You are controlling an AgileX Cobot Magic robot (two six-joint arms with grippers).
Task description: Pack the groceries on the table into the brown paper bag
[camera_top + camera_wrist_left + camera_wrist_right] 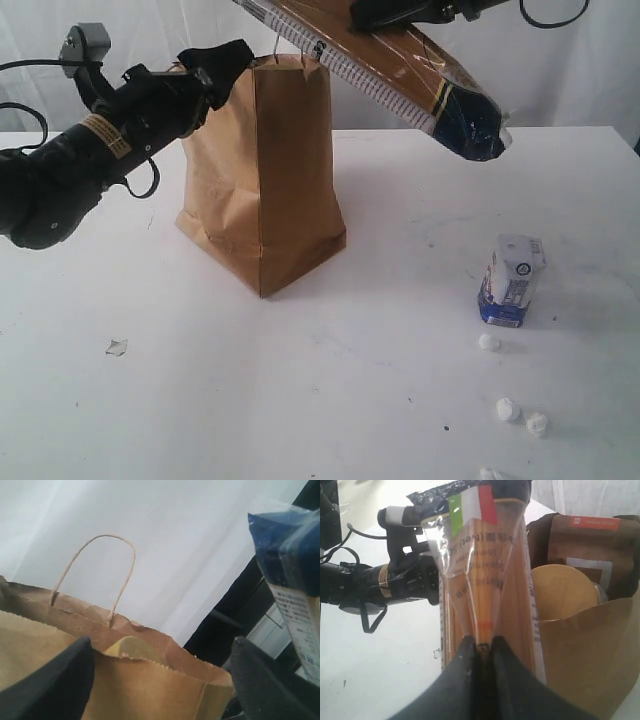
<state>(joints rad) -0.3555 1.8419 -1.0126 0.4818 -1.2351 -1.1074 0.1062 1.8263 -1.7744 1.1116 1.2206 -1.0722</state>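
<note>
White fabric backdrop behind; large flat white table, lightly scuffed, in front.

Tall creased brown paper bag stands upright mid-table, mouth up. The right wrist view shows two items inside it: a clear jar with a gold lid and a small brown pouch with an orange label.

The left claw sits at the bag's upper rim. Its dark fingers stand wide apart with nothing clamped between them, so it is released.

The right claw is clenched on the long clear-film spaghetti pack. The pack is held in the air, slanted. One end is above the bag's mouth and the dark blue end hangs out over the table to the right of the bag.

A white-blue carton is upright on the table, well apart from the bag. Small white lumps are scattered near the carton.

Handling judgement for the spaghetti pack:
- It is probably light and stiff along its length, but the strands are brittle.
- The film looks slick and creases under the pinch.
- A grip across the width near the middle balances it.
- Hard squeezing or levering it against the bag's rim risks snapping the strands.
- It should go in end-first, steeper than it lies now, and clear of the jar.

Carton: likely light with crushable walls. It is best taken across its flat sides.
</note>
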